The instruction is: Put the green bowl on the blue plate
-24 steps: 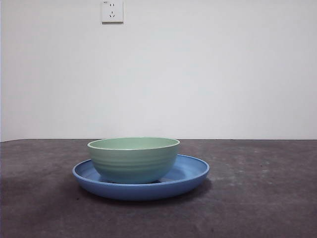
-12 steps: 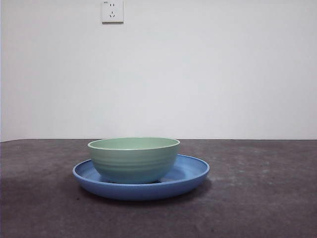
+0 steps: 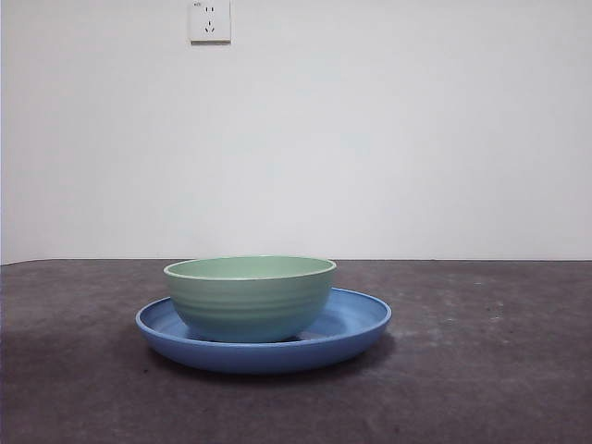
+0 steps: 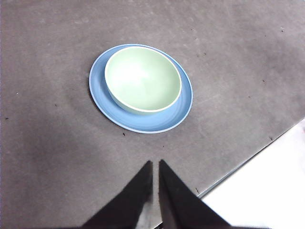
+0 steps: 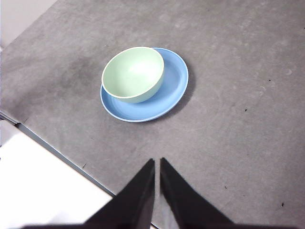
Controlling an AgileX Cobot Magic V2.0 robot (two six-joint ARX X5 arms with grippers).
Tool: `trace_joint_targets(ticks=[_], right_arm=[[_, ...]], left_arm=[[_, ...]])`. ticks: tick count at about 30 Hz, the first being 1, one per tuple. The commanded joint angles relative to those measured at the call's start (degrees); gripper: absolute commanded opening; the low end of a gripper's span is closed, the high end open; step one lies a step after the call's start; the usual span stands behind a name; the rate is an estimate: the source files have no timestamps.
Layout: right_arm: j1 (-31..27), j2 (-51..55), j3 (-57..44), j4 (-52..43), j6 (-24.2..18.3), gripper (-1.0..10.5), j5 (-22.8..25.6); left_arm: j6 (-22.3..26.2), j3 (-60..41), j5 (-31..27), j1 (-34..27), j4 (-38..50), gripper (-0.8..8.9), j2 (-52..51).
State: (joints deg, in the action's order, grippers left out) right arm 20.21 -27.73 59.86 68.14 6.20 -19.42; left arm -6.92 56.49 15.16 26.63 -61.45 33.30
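The green bowl (image 3: 250,296) stands upright inside the blue plate (image 3: 356,328) on the dark table, a little left of the plate's centre. From above, the bowl (image 4: 142,78) is empty and rests on the plate (image 4: 157,121); the right wrist view gives the same bowl (image 5: 133,74) and plate (image 5: 171,90). My left gripper (image 4: 155,164) is shut, held high and well back from the dishes. High up and clear of them too, my right gripper (image 5: 157,162) is shut. Neither gripper holds anything, and no arm shows in the front view.
A white wall with a socket (image 3: 210,20) stands behind the table. The table's edge (image 4: 248,162) runs close to the left gripper, and the other edge (image 5: 57,152) close to the right gripper, with white floor beyond each.
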Motion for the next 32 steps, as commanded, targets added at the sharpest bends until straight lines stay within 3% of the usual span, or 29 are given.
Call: trace_joint_targets(ticks=[1, 7, 8, 13, 16, 20, 23, 26, 32], right_arm=[[0.28, -0.13, 0.98, -0.59, -0.22, 0.2, -0.04], [0.28, -0.13, 0.98, -0.59, -0.22, 0.1, -0.02], [0.28, -0.13, 0.98, -0.59, -0.22, 0.1, -0.02], [0.28, -0.13, 0.98, -0.83, -0.22, 0.1, -0.07], [0.28, -0.13, 0.98, -0.85, -0.22, 0.1, -0.02], [0.28, -0.13, 0.98, -0.83, -0.22, 0.1, -0.04], [0.28, -0.13, 0.98, -0.83, -0.22, 0.1, -0.04], [0.28, -0.13, 0.98, -0.85, -0.22, 0.1, -0.02], [0.28, -0.13, 0.98, -0.83, -0.22, 0.1, -0.02]], left_arm=[[0.13, 0.72, 0.26, 0.15, 1.11, 0.20, 0.22], [0.31, -1.07, 0.35, -6.84, 1.36, 0.20, -1.60], [2.21, -2.38, -1.14, -8.61, 2.82, 0.24, -2.34], [8.63, -15.02, -11.39, -14.78, 15.52, 0.26, -9.46], [10.97, -25.22, -13.16, -17.25, 26.49, 0.25, -14.69], [10.08, -38.73, -15.30, -19.93, 42.38, 0.25, -21.09], [5.75, -47.04, -15.43, -21.73, 50.75, 0.25, -25.00], [5.03, -52.59, -15.41, -23.54, 53.75, 0.25, -28.06], [5.35, -55.84, -15.45, -25.49, 51.63, 0.25, -32.85]])
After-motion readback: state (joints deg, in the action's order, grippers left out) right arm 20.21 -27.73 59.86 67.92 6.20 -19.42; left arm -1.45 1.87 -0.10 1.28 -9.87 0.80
